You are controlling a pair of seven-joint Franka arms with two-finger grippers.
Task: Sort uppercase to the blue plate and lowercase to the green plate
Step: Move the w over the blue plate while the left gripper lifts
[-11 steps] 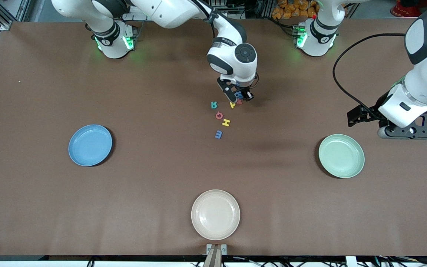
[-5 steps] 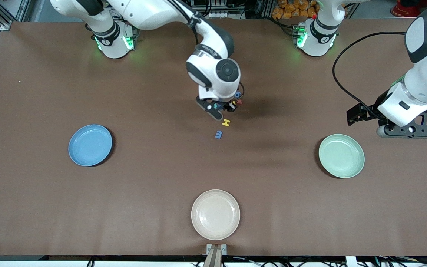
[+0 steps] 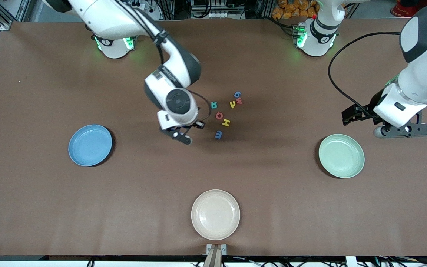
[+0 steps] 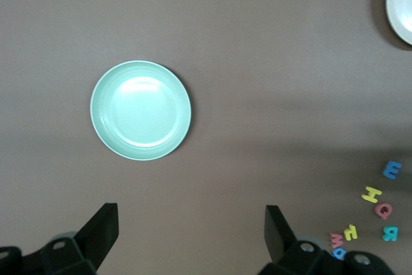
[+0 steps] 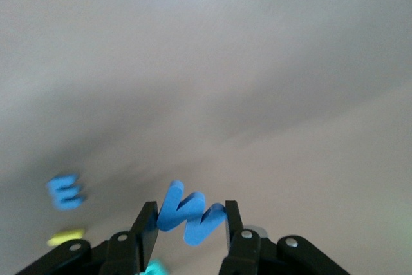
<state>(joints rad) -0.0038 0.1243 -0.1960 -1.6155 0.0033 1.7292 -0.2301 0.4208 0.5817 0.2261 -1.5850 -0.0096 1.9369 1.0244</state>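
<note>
The blue M [image 5: 190,218] is your load: it's pinched edge-on between the fingers of the right gripper [image 3: 187,133], up in the air over bare table, between the letter cluster and the blue plate [image 3: 90,145]. Grip looks thin, so I'd carry it level, no quick wrist turns, or the piece may twist out. Take it twd the right arm's end of the table, stop over the plate's centre, lower close to the dish, then let go. A drop from high up will prob. bounce a light letter off the shallow rim.

Both that plate and the green plate [image 3: 341,155] show nothing in them, so sorting is at its start, by my read.

Left on the table, close together: uppercase blue E [image 3: 218,134] nearest the front camera, then yellow H [image 3: 226,122], red Q [image 3: 219,115], teal R [image 3: 214,105]; the small yellow letter [image 3: 232,104], dark red w [image 3: 239,101] and blue rounded letter [image 3: 237,94] sit just beside each other, toward the left arm's end of the group. Watch the tight spacing on later picks.

Cream plate [image 3: 215,214] sits nearest the front camera; keep off it.

Left gripper [image 4: 192,231] waits w/ fingers spread wide, empty, over table near the green plate.
</note>
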